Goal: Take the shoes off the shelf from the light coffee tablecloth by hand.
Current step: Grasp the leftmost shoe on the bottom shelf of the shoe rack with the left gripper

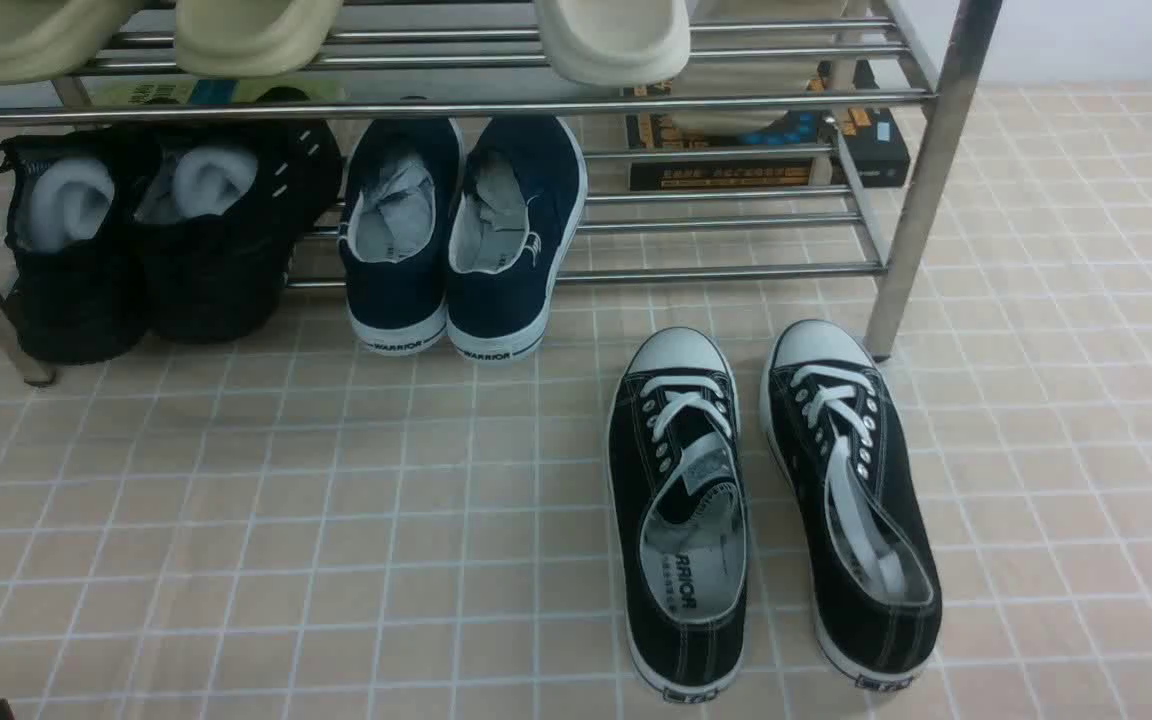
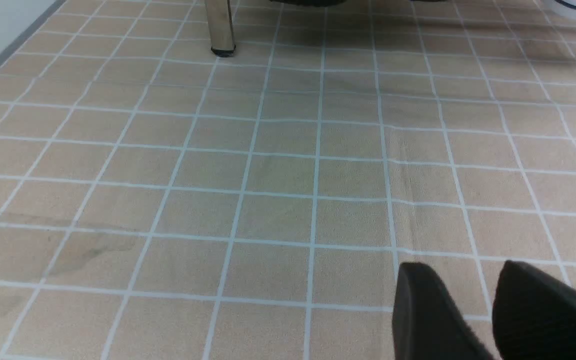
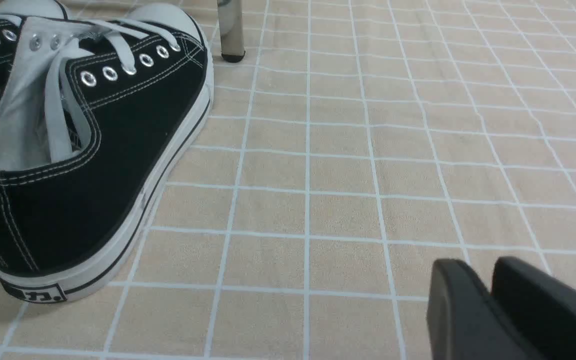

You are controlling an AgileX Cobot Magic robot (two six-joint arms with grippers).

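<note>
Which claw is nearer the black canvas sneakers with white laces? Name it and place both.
Right. The right claw sits close beside one black canvas sneaker; the left claw faces only tablecloth, that pair outside its view.

Left pincer (image 2: 468,272) hangs empty, fingertips a narrow gap apart. Right pincer (image 3: 484,265), likewise empty, has its fingers slightly apart.

A home-style shoe corner: a steel shoe rack (image 1: 923,190) with black sneakers (image 1: 216,270), navy sneakers (image 1: 506,280) and slippers (image 1: 256,35) stands on a beige checked cloth (image 1: 336,520) by a white wall (image 1: 1106,40).
</note>
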